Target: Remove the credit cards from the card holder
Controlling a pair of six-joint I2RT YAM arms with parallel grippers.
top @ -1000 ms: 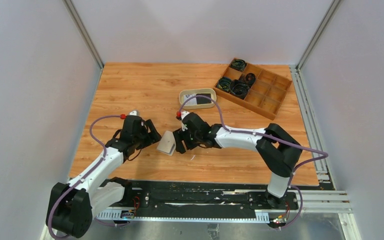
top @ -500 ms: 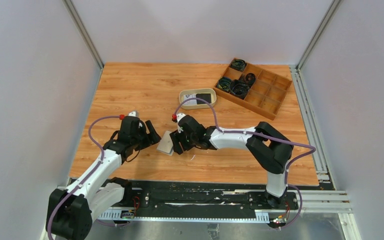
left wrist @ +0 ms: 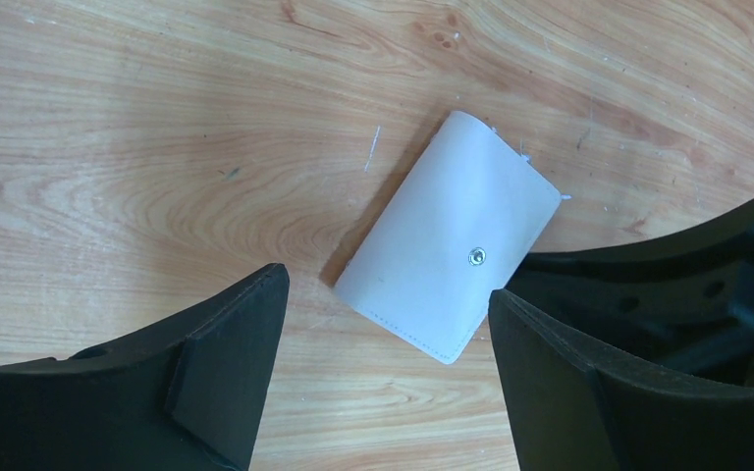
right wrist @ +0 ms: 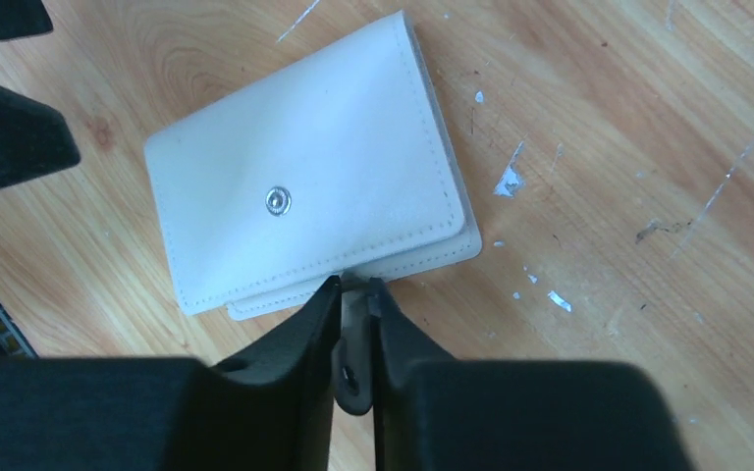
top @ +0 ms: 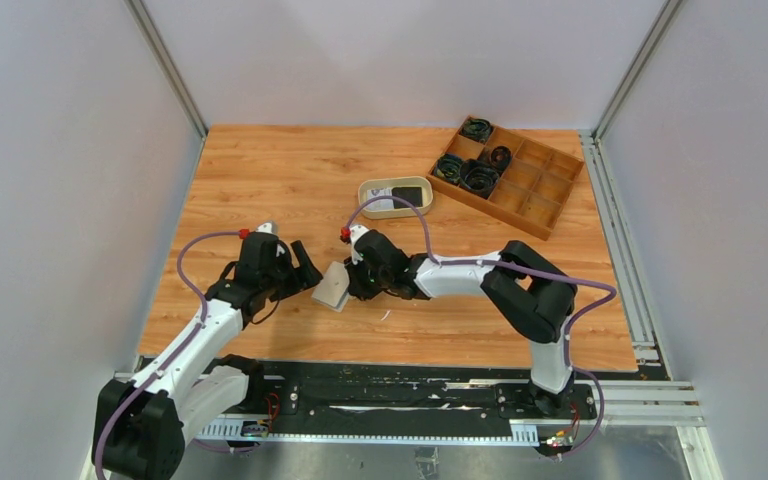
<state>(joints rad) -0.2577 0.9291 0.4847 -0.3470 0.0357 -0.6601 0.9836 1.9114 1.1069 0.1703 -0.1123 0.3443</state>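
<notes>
We are at the opening step: our right tool (right wrist: 353, 294) pinches the card holder (right wrist: 314, 167) by its snap tab (right wrist: 353, 339), while the left tool (left wrist: 383, 304) stands open beside it. Next we must peel the flap up.

Card holder (right wrist: 309, 167): pale beige, folded shut, snap stud up, lying flat and askew; I pinch its tab in the right gripper (right wrist: 353, 294). Credit cards (top: 397, 197), white and black, in the oval tray (top: 365, 190).

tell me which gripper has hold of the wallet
The right gripper: its jaws pinch the snap tab of the card holder; the left gripper stands wide open over it.
</notes>
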